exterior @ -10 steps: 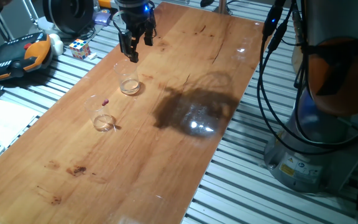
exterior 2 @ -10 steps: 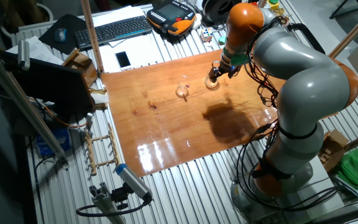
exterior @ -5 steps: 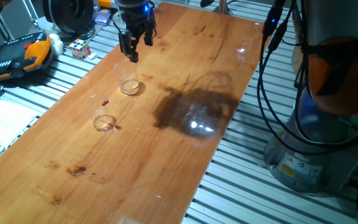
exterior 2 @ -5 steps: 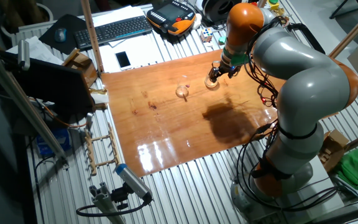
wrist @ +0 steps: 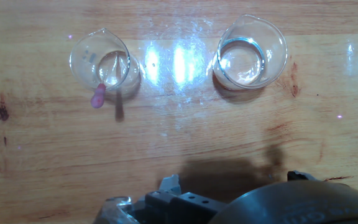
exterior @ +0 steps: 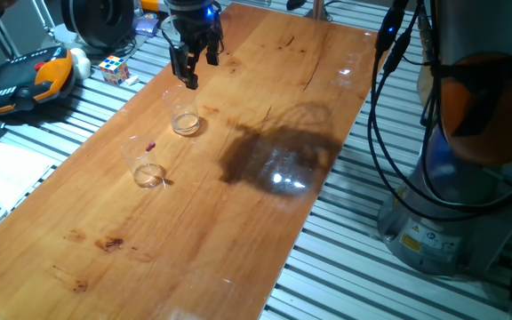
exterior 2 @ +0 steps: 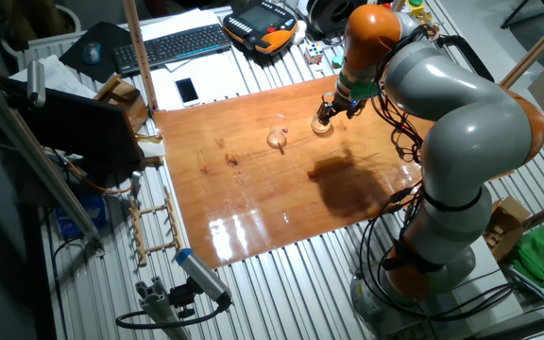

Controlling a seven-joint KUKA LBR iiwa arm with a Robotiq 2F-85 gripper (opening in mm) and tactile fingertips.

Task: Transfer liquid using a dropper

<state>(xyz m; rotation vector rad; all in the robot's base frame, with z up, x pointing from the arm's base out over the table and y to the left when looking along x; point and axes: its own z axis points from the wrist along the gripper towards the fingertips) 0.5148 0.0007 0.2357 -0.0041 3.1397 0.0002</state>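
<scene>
Hand (exterior: 190, 73), fingers fully parted and empty, hangs above the wood beside one clear cup (exterior: 184, 116) near the tabletop's (exterior: 265, 107) far edge; dropper (wrist: 99, 94) leans in the other cup (wrist: 101, 61); Rubik's cube (exterior: 115, 68) lies off the tabletop.

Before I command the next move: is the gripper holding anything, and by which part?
Nothing is held. The gripper hangs bare above the wood beside one cup; the dropper stands in the other cup.

The arm reaches out over the far part of the counter (exterior: 238, 222), its orange and grey links bent at the elbow, wrist turned downward. The black end effector (exterior: 190, 73) hangs fingers-down above the wood — its fingers stand parted, holding nothing, clear of the surface.
</scene>
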